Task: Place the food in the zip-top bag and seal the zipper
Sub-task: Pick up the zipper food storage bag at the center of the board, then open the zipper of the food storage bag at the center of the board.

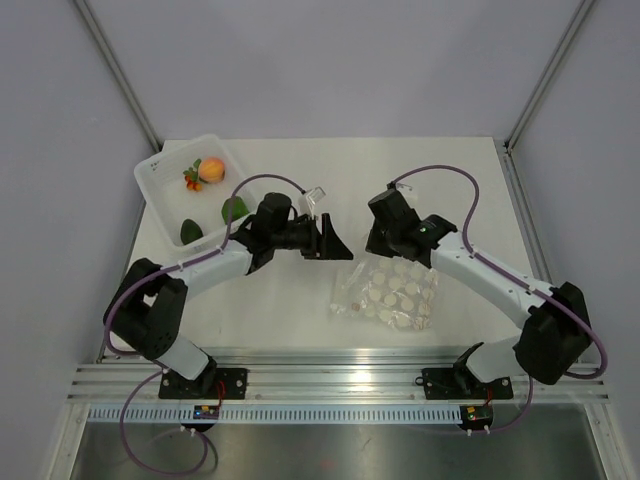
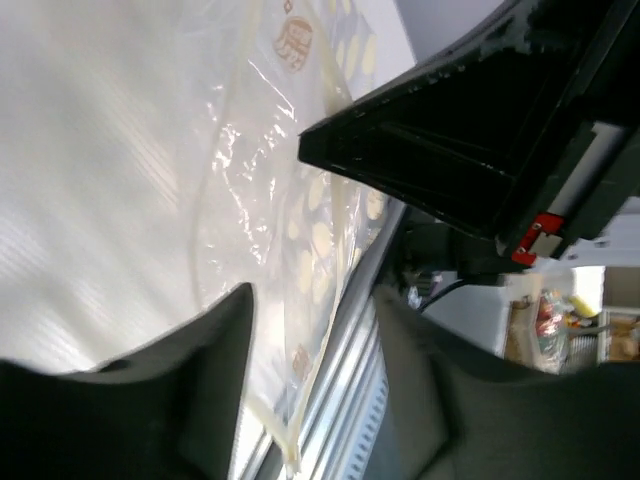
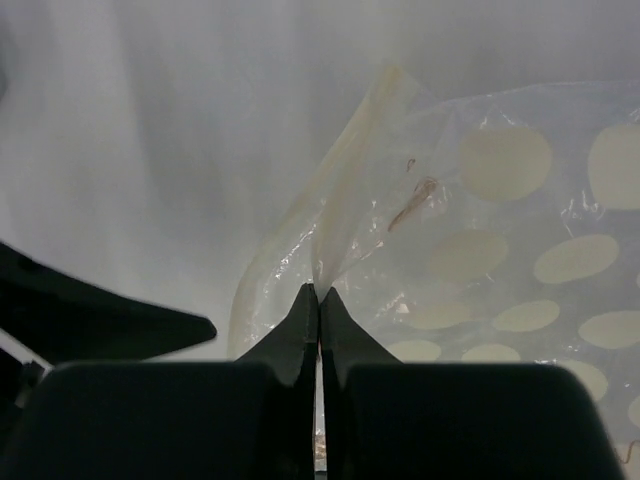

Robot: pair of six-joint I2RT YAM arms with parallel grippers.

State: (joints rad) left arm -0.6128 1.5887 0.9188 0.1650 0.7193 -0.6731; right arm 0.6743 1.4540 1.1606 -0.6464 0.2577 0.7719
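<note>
The clear zip-top bag [image 1: 390, 295] with white dots hangs from my right gripper over the table's right middle. My right gripper [image 1: 372, 243] is shut on the bag's upper-left mouth edge, and the wrist view shows the zipper strip [image 3: 345, 215] pinched between its tips [image 3: 320, 290]. My left gripper [image 1: 335, 245] is open just left of that corner. The bag's edge [image 2: 300, 250] shows between its spread fingers [image 2: 310, 300]. The peach [image 1: 211, 170], the small red-and-green piece [image 1: 191, 180] and two green pieces [image 1: 235, 208] lie in the white tray [image 1: 160, 165] at the back left.
The right arm's gripper body [image 2: 450, 150] hangs close in front of my left gripper. A left finger [image 3: 100, 320] shows at the left of the right wrist view. The metal rail [image 1: 330, 385] runs along the near table edge.
</note>
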